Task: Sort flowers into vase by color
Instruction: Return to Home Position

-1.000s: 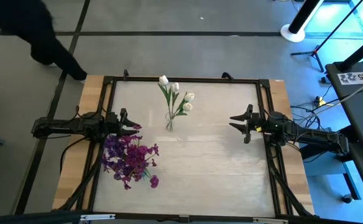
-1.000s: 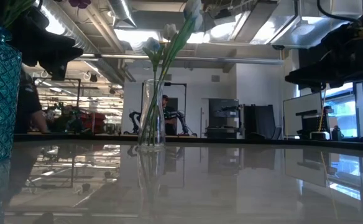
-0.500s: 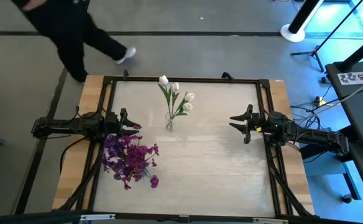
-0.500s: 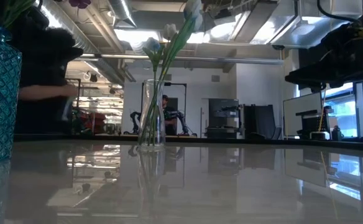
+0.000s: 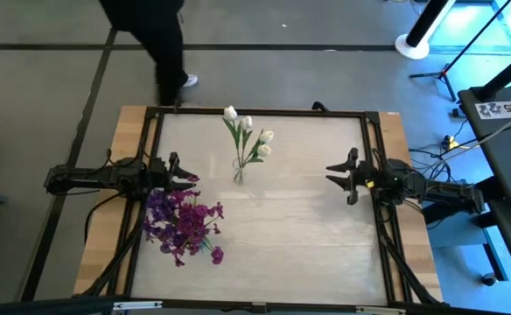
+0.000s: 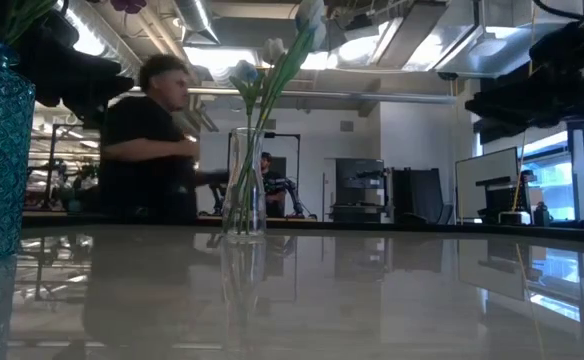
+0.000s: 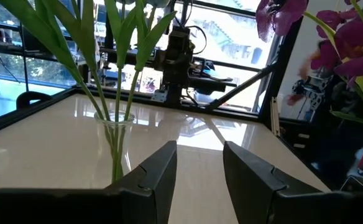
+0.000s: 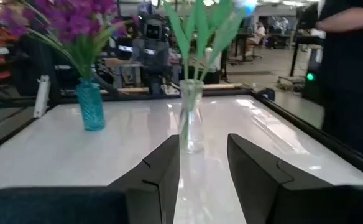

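White tulip-like flowers point(image 5: 246, 138) in clear glass vase point(image 5: 238, 176), upright between left end effector point(image 5: 188, 178) and right end effector point(image 5: 339, 180), both open, empty, left's closer.

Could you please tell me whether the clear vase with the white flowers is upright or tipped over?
Upright. The clear vase stands on its base on the table, with the white flowers rising from its mouth.

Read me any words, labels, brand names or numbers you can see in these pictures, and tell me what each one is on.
Nothing can be read for certain.
On the white card beyond the right edge of the table: dark marks, too small to read.
On the transparent vase and the blue vase: no lettering visible.
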Motion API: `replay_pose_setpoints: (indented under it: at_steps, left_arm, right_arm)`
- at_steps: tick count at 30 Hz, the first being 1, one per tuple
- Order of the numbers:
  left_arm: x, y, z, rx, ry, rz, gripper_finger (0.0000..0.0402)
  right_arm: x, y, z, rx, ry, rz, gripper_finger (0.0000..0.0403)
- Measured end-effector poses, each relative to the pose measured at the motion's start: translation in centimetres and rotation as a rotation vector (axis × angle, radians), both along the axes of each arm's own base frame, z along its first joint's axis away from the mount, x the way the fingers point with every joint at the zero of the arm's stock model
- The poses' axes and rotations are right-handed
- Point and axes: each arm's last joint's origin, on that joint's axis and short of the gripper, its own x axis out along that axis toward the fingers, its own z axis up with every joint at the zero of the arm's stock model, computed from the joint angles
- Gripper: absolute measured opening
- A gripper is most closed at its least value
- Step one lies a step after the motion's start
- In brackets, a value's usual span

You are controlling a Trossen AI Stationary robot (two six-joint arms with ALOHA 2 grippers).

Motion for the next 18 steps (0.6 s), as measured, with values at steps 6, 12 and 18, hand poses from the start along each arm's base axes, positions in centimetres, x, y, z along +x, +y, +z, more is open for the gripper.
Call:
replay_pose_setpoints:
  at_steps: [6, 12, 18]
  left_arm:
    - [0.0, 0.0, 0.0, 0.0, 0.0, 0.001, 0.0128]
    - [0.0, 0.01, 0.0, 0.0, 0.0, 0.001, 0.0128]
    - [0.0, 0.01, 0.0, 0.0, 0.0, 0.001, 0.0128]
  right_arm:
    - [-0.03, 0.17, 0.09, -0.002, -0.011, 0.02, 0.0134]
    - [-0.03, 0.16, 0.07, -0.001, -0.008, 0.017, 0.0134]
    - [-0.03, 0.16, 0.07, -0.001, -0.008, 0.017, 0.0134]
